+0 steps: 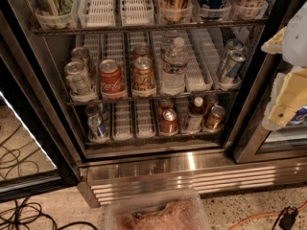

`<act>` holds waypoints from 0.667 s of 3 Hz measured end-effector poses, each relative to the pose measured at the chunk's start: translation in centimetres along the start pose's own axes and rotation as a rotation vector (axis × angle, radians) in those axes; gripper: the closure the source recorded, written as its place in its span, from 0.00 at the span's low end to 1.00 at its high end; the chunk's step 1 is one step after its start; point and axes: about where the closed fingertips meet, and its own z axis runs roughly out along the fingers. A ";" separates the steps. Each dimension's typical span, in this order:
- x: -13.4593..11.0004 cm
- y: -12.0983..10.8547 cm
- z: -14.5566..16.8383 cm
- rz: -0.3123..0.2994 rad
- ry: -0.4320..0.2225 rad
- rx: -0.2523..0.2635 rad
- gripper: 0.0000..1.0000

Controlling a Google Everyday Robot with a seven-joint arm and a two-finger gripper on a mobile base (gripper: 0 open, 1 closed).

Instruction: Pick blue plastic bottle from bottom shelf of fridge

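Note:
The fridge [158,169] stands open in front of me, with wire racks and a ribbed steel base panel. On the bottom shelf [129,139], in white slotted lane trays, the blue plastic bottle [194,114] stands upright right of centre, with a white cap, dark shoulders and a pale label. Copper-coloured cans stand on either side of it, one to its left [169,120] and one to its right [214,117]. My gripper [284,97] shows as white and pale yellow parts at the right edge, outside the fridge and above and to the right of the bottle.
Two silver-blue cans [97,124] stand at the bottom shelf's left. The middle shelf holds a clear water bottle [173,63], a red cola can [111,78] and other cans. A clear plastic bin [156,213] sits on the floor. Black cables [19,210] lie left, an orange cable [254,217] right.

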 end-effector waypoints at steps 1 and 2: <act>0.0 0.0 0.0 0.000 0.000 0.000 0.00; 0.3 0.6 1.1 0.004 -0.004 -0.015 0.00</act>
